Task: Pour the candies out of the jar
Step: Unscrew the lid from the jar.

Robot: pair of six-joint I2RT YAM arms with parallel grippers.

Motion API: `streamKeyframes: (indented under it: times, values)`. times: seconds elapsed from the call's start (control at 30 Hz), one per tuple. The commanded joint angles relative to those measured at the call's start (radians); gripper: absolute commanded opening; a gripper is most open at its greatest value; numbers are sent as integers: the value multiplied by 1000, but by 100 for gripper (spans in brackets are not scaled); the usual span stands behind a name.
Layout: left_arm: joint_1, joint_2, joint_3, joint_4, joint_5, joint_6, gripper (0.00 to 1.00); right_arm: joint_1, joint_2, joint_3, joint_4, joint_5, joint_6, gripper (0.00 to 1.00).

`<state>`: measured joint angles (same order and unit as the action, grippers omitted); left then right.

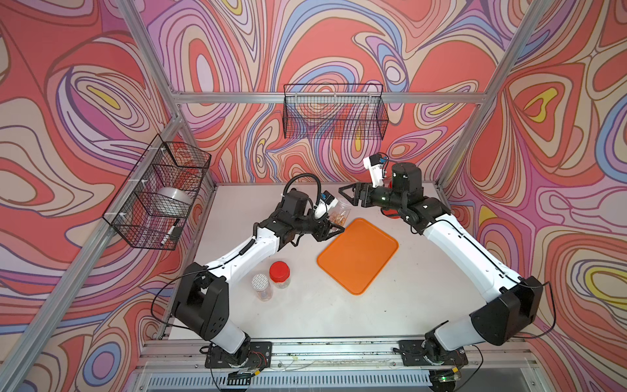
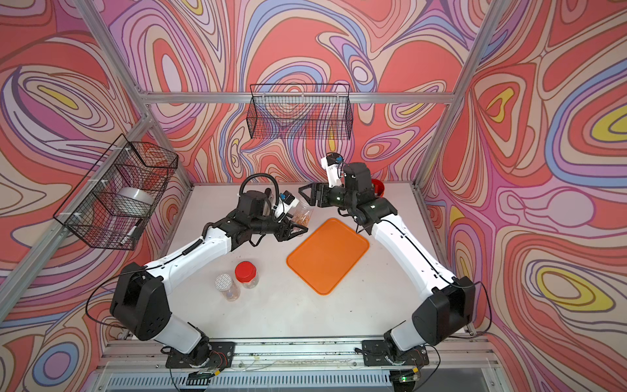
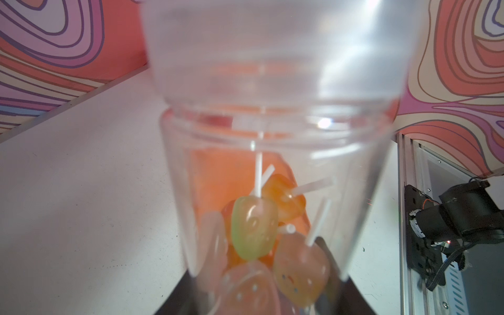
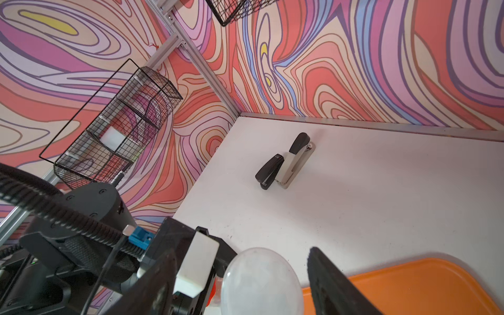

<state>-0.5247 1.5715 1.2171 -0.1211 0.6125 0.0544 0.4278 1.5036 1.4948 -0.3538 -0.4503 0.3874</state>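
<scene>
Left claw [image 1: 331, 230], half hidden by the jar [image 1: 340, 213], clamps it; candies [image 3: 253, 231] inside look blurred. Right claw [image 1: 346, 196] gapes beside it, holding nothing.

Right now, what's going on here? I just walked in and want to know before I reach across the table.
The left gripper is shut on a clear jar of candies, holding it by the far corner of the orange tray. The jar has its lid on, and the candies are all inside; none lie on the tray. The right gripper is open and empty, close by the jar. Elsewhere on the table, two more jars stand untouched.
</scene>
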Motion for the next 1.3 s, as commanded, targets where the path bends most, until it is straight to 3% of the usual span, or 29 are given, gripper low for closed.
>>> streamKeyframes:
  times: [0.0, 0.27, 0.83, 1.03, 1.27]
  values:
    - [-1, -3, 41, 8, -2, 25, 0, 5, 6, -32, -8, 25, 9, 74]
    - [-1, -1, 39, 24, 13, 16, 0, 10, -8, -76, -6, 16, 23, 70]
    - [-4, -5, 35, 33, 25, 7, 0, 28, 34, -79, 38, -7, 40, 71]
    - [-6, -5, 36, 32, 27, 5, 0, 29, 35, -80, 44, -10, 48, 58]
    - [-6, -5, 32, 31, 27, 7, 0, 26, 34, -78, 44, -35, 69, 51]
